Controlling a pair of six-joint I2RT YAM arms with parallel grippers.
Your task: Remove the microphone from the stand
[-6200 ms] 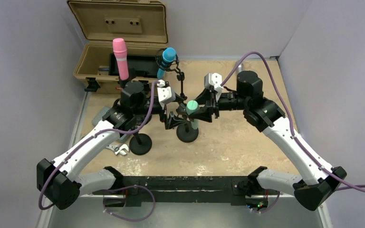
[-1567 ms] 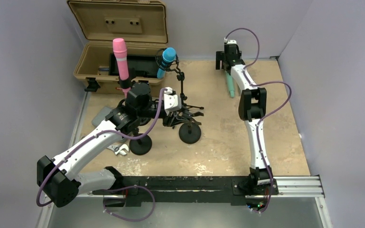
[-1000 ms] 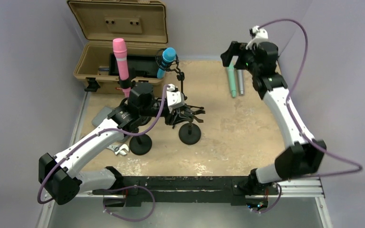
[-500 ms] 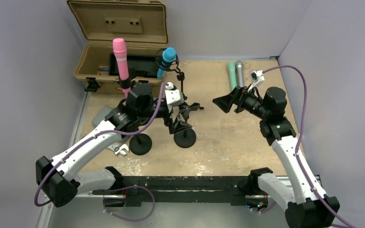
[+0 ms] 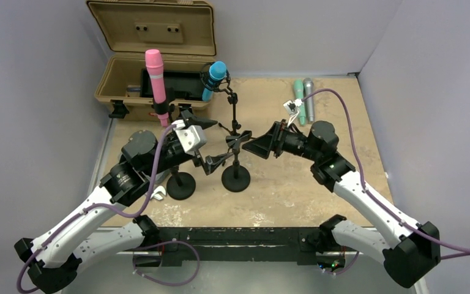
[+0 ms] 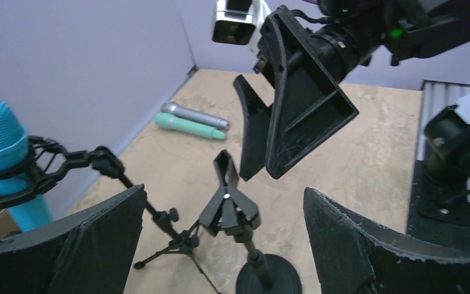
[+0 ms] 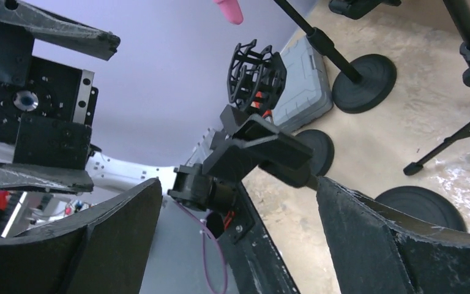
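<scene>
Left gripper [image 5: 219, 141] and right gripper [image 5: 258, 141] gape, seemingly clear of the stand [image 5: 235, 179] (microphone [image 5: 298, 101] at far edge).

Both arms were bent inward from their bases, and the left gripper [image 5: 220, 140] and right gripper [image 5: 262, 143] were pointed at each other, close together, jaws spread wide.

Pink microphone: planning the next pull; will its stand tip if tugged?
Likely top-heavy: the pink microphone stands tall over a small round base, so a sideways tug may tip it. Its body looks rigid and smooth, perhaps slippery.
</scene>
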